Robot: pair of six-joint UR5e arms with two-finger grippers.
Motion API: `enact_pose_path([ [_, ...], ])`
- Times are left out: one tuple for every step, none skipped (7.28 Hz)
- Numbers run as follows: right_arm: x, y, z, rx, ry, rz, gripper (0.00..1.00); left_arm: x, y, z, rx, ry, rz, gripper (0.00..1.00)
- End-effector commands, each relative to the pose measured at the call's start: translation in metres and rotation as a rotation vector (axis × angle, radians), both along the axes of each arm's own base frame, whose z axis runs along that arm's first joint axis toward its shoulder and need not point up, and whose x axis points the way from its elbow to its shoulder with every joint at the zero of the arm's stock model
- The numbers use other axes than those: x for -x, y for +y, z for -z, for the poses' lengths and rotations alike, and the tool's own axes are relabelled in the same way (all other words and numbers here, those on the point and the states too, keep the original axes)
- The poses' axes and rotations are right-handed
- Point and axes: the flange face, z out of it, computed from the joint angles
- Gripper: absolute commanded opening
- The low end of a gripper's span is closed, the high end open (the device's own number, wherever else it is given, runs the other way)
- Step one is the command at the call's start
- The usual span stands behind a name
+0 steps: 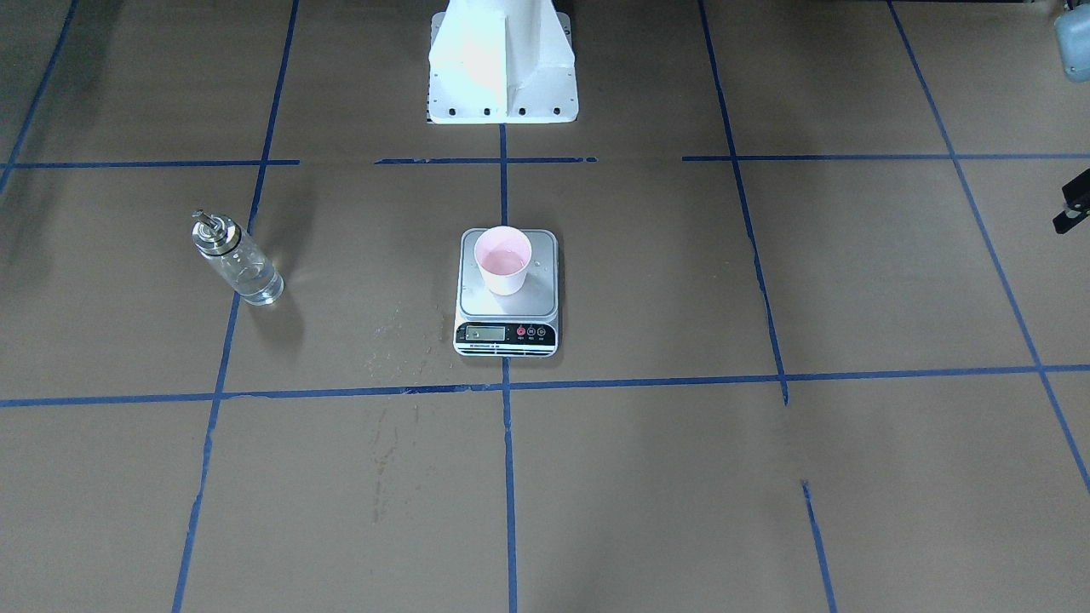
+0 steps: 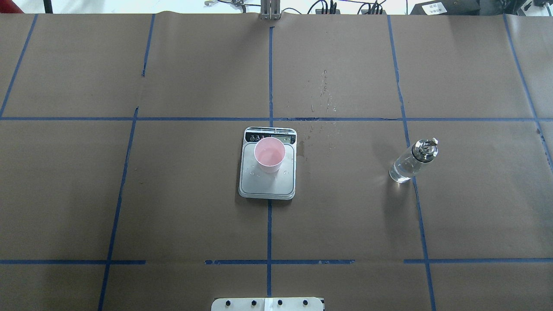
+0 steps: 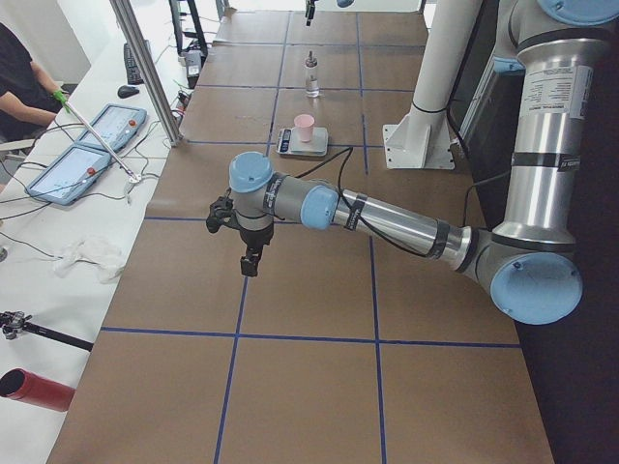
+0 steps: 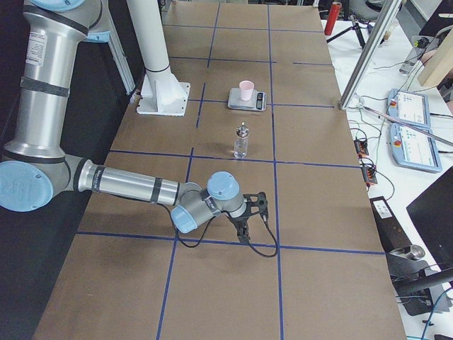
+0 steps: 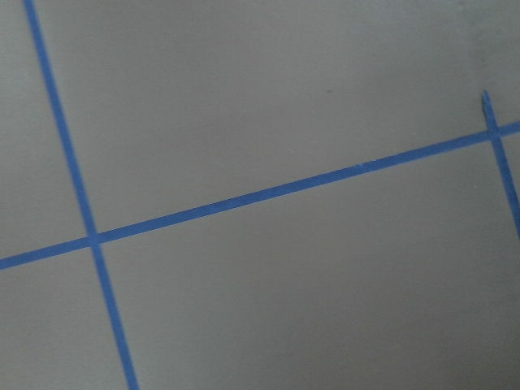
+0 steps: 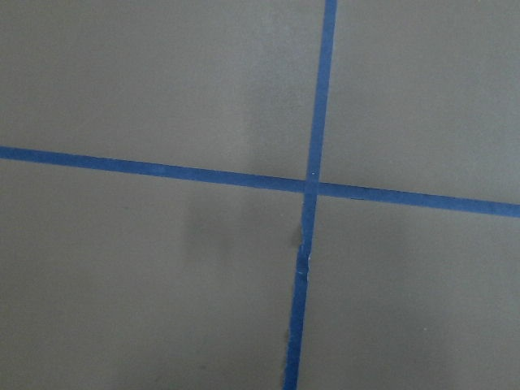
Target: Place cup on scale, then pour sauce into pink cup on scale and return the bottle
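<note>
The pale pink cup [image 1: 503, 260] stands upright on the silver scale [image 1: 538, 300] at the table's middle, and a clear liquid seems to lie in it. They also show in the overhead view, cup [image 2: 269, 154] on scale [image 2: 268, 186]. The glass bottle [image 2: 412, 162] with its silver pourer stands upright on the robot's right, apart from the scale, with clear sauce inside; it also shows in the front view [image 1: 238, 260]. My left gripper [image 3: 249, 263] hangs over bare paper far off at the table's left end. My right gripper [image 4: 244, 228] hangs at the right end. I cannot tell whether either is open or shut. Both wrist views show only paper and tape.
Water drops [image 2: 322, 93] spot the paper beyond and right of the scale. The white robot base [image 1: 502, 72] stands behind the scale. A side bench with tablets [image 3: 92, 145] and a person [image 3: 19, 82] flanks the table. Blue tape lines grid the brown paper.
</note>
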Motion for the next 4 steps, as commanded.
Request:
enact_pose_path([
  [-0.067,-0.042,0.024,0.027,0.008,0.109,1.00,0.011,0.002,-0.017,-0.008,0.017,-0.032,1.00],
  [-0.081,-0.034,0.040,0.027,0.007,0.112,1.00,0.009,-0.002,-0.022,-0.002,0.023,-0.035,1.00],
  [-0.085,-0.011,0.040,0.022,0.021,0.103,1.00,0.010,-0.006,-0.040,0.038,0.022,-0.030,1.00],
  [-0.083,-0.002,0.034,0.019,0.018,0.100,1.00,0.013,0.009,-0.066,0.086,-0.005,-0.023,1.00],
])
